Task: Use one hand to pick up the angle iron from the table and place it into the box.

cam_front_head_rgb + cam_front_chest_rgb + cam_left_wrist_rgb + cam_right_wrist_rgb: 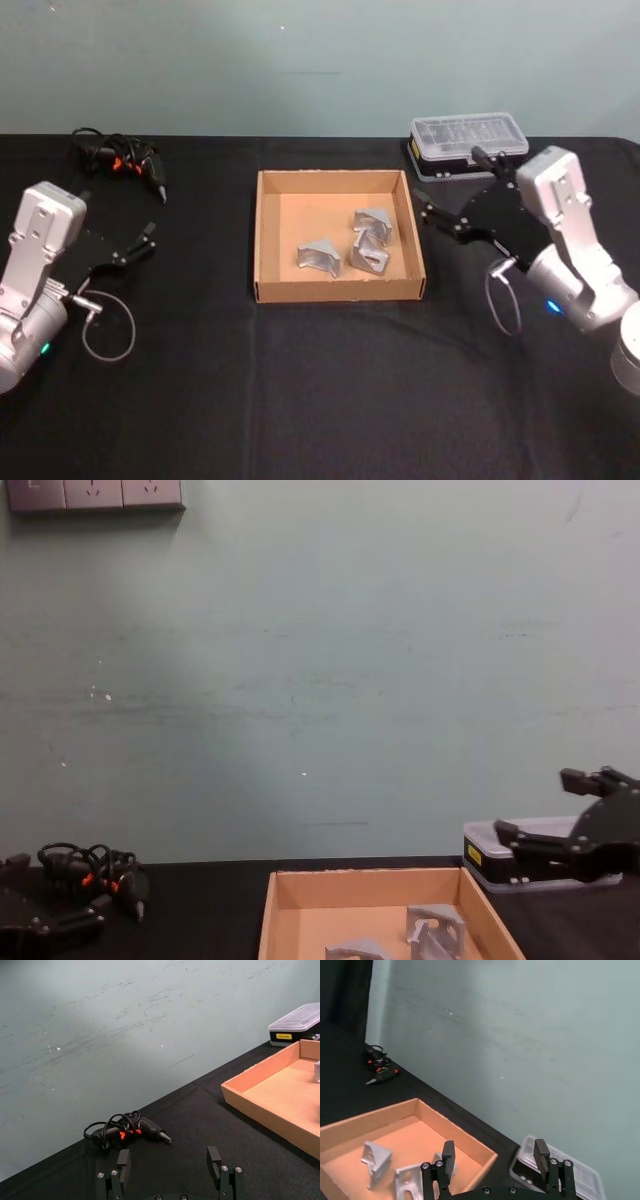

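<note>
Right gripper (455,195) hangs just beside the right wall of the box (263,235), fingers spread wide and nothing between them, with the plastic organiser case (468,140) right behind it. Look into the box and there they are: three angle irons (357,246) lying in a loose cluster on the cardboard floor, toward the right half, two of them touching or very nearly so. From the right wrist view the same brackets sit just beyond the open fingers (448,1152), inside the near wall. Scan the table (320,400) and I see no angle iron left on the black surface, so by my reading the placing is done and the job now is a clean exit. The way to do that well: keep the jaws apart, lift before drawing back so the fingertips clear the low cardboard wall rather than dragging it, and mind the organiser case close behind, since a careless swing backward could knock it. Over on the other side, the left gripper (135,243) hangs low over the table, well apart from the box, its fingers also open and empty, pointing toward the bundle of black cables (115,157) at the back left corner. It looks parked and has no call to move. If another bracket were to turn up, the right arm is the better placed of the two.
</note>
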Available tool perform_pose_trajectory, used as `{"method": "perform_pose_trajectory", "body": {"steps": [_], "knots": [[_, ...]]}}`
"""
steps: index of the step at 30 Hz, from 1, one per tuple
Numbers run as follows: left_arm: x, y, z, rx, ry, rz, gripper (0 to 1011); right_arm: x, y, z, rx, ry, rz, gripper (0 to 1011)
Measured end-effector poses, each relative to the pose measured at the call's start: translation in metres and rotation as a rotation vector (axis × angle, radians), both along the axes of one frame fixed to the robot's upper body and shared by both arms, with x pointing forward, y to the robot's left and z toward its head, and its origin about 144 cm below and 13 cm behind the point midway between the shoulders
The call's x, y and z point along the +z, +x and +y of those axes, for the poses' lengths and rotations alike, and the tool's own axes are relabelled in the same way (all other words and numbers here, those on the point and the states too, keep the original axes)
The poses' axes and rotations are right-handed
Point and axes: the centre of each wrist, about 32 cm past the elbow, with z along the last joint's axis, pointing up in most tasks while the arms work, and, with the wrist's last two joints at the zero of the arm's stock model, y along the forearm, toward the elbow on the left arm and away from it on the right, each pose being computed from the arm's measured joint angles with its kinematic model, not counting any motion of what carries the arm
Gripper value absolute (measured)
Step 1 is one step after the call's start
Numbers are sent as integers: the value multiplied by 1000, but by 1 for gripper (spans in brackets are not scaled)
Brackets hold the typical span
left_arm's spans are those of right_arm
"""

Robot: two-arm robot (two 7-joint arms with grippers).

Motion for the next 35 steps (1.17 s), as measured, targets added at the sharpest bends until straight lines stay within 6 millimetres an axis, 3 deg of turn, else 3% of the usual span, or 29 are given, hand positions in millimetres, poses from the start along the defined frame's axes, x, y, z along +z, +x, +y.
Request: {"method": "perform_pose_trajectory", "body": {"steps": [11,35], "knots": [[0,0,0,0,0,0,1000,-16,-14,-20,-46,9,-40,1003],[0,0,0,0,0,0,1000,-13,-13,-17,-40,6,-40,1003]]}}
